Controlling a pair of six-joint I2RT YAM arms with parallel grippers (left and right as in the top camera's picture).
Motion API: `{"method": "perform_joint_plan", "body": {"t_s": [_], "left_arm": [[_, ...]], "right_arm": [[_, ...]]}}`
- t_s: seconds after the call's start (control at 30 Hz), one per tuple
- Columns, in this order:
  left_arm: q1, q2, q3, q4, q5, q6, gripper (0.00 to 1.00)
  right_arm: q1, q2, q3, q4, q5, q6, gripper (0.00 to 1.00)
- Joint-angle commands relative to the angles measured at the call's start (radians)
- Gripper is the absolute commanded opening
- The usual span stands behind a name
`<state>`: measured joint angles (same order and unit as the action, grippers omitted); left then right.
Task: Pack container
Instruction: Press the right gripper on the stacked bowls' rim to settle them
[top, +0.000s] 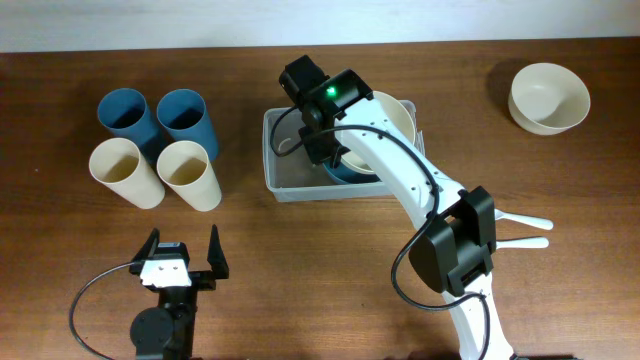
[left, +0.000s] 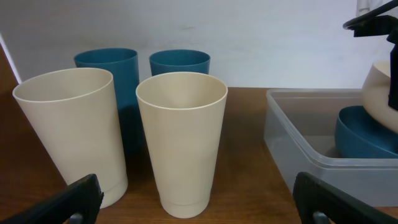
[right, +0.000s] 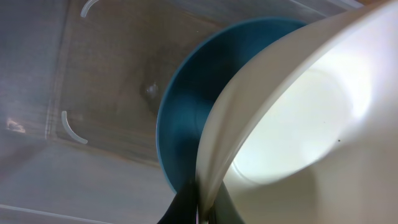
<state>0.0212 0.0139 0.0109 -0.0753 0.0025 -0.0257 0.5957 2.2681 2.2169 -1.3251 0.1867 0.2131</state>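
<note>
Right fingers clamped the cream bowl over the container; I feared that skimpy rim grip slipping. Left fingers were wide open.

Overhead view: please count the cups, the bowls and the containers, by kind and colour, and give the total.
Blue cups: 2
Cream cups: 2
Cream bowls: 2
Blue bowl: 1
Container: 1
Total: 8

The container sits mid-bench, with a lower bowl lying in it and a tilted bowl leaning over that one. Four cups stand in a block left of the container. A lone bowl sits well off to its right, a little farther back.
</note>
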Motion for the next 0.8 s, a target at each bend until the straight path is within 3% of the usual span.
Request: {"method": "perform_joint_plan", "body": {"t_s": [0.0,0.77], "left_arm": [[0.006,-0.008,-0.002,-0.008,-0.002,0.012,1.00],[0.006,-0.008,-0.002,-0.008,-0.002,0.013,1.00]], "right_arm": [[0.011,0.013,0.008,-0.002,0.031,0.004,0.04],[0.032,0.013,0.008,0.000,0.028,0.003,0.04]]}}
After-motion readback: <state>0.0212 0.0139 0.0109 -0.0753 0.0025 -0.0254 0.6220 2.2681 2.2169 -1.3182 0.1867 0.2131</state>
